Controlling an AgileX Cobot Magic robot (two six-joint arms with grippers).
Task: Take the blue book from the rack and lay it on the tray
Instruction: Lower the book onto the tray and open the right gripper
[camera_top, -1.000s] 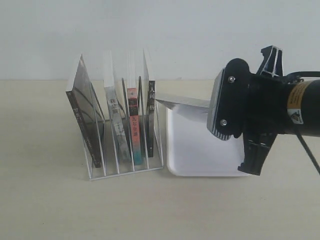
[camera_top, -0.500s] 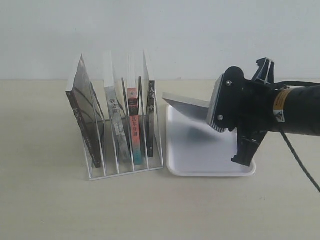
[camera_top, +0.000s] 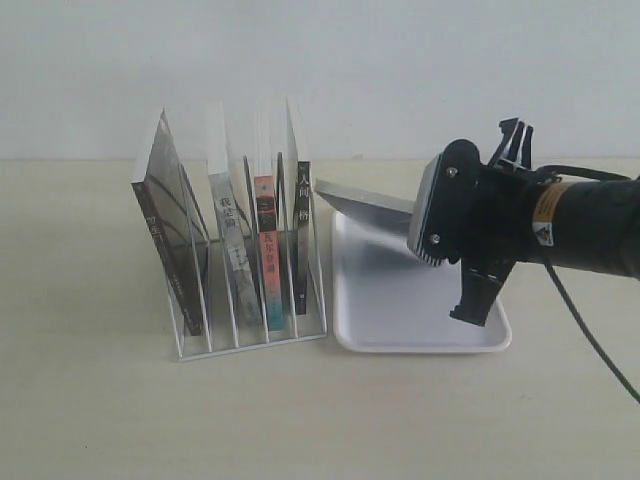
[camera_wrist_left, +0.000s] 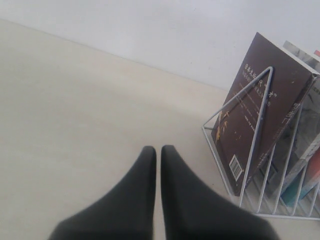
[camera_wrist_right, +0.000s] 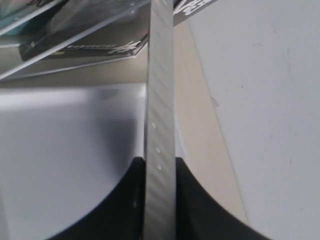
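Pinching the blue book (camera_top: 362, 204), right pincer (camera_wrist_right: 160, 169) shifted leftward above the tray (camera_top: 395, 318)

Rack (camera_top: 250, 345): thin white wire, smooth coat. Tray (camera_top: 400, 310): white plastic, smooth, faint sheen. Bench (camera_top: 90, 400): pale, matt. Book (camera_top: 372, 206) edge: matt paper. Left claw (camera_wrist_left: 158, 148): black, matt.

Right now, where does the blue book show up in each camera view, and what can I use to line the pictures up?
Exterior view: the blue book is right of centre, tilted over the tray, just right of the rack.
Left wrist view: not in it.
Right wrist view: the blue book runs edge-on down the middle, clamped in the right gripper.
Shared landmark: the rack with its books shows in all three views.
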